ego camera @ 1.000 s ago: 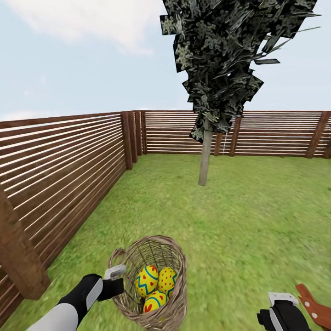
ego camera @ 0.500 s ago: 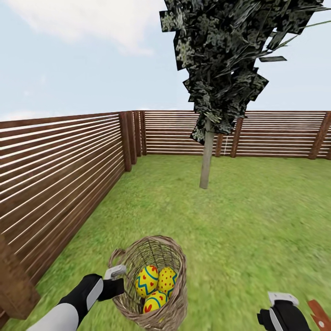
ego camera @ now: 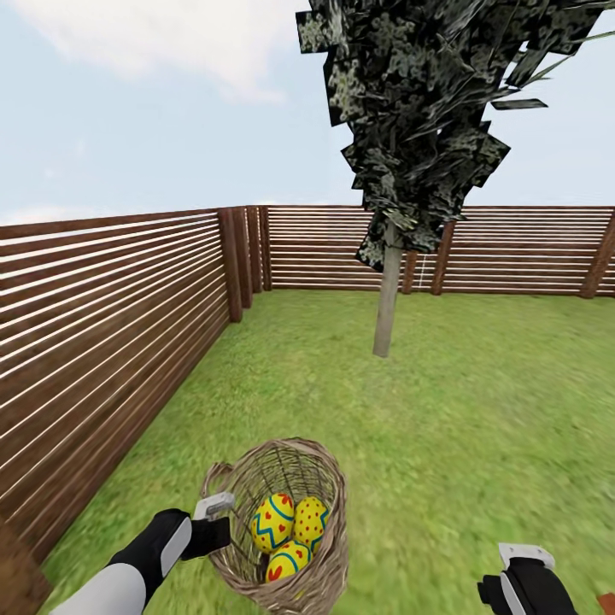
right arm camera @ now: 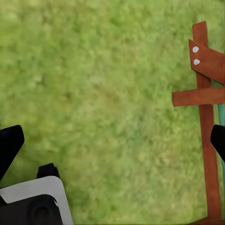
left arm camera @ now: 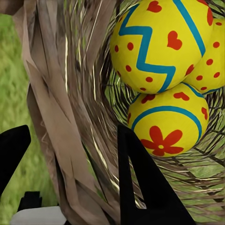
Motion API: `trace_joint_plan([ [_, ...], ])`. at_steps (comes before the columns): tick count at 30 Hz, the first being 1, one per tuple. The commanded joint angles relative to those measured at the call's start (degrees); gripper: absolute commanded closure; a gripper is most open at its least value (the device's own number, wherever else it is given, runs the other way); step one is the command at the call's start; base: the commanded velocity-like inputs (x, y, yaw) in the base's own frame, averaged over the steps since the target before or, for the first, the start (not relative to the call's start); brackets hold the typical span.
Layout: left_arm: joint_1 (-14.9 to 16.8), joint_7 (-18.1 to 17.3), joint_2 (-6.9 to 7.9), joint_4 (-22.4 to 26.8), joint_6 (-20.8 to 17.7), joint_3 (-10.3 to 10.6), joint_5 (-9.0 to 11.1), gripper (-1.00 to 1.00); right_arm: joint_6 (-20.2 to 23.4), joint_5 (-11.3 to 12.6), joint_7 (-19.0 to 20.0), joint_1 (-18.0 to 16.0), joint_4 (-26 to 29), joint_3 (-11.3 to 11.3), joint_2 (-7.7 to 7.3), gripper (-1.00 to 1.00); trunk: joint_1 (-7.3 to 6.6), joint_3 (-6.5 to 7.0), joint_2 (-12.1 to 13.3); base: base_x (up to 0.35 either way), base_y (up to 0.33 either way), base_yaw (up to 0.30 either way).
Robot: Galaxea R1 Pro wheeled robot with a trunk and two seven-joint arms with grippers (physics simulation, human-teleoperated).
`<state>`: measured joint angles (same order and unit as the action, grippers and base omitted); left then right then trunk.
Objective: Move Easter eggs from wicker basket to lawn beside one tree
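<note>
Wicker basket (ego camera: pixel 286 521) w/ 3 eggs (ego camera: pixel 289 525), L tool (left arm camera: pixel 70 154) clamps wall | R tool (right arm camera: pixel 112 145) released | cam shifted, tree (ego camera: pixel 386 299) lower

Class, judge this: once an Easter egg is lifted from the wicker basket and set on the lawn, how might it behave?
The Easter eggs look smooth and rounded, so one may slip between narrow fingers. Set down, it would probably stay put, as the lawn looks flat.

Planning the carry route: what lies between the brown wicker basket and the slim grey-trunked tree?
In the head view, only bare green lawn separates wicker basket from tree.
</note>
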<state>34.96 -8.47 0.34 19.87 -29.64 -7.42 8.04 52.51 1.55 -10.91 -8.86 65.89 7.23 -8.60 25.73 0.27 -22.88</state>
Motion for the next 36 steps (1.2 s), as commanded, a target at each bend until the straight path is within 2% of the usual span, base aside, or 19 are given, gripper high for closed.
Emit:
trace_joint_plan([
  [1,0.02,-0.06,-0.03,0.09,-0.42,-0.36,0.92,1.00,0.23,0.18,-0.22,-0.01,0.09,-0.02,-0.01,-1.00,0.05,-0.02,-0.04,0.330,0.000,0.000],
  [36,0.02,-0.06,-0.07,-0.01,-0.42,-0.39,0.93,1.00,0.23,0.14,-0.20,-0.02,0.02,-0.06,0.01,-1.00,0.05,-0.02,-0.04,0.330,0.000,0.000],
])
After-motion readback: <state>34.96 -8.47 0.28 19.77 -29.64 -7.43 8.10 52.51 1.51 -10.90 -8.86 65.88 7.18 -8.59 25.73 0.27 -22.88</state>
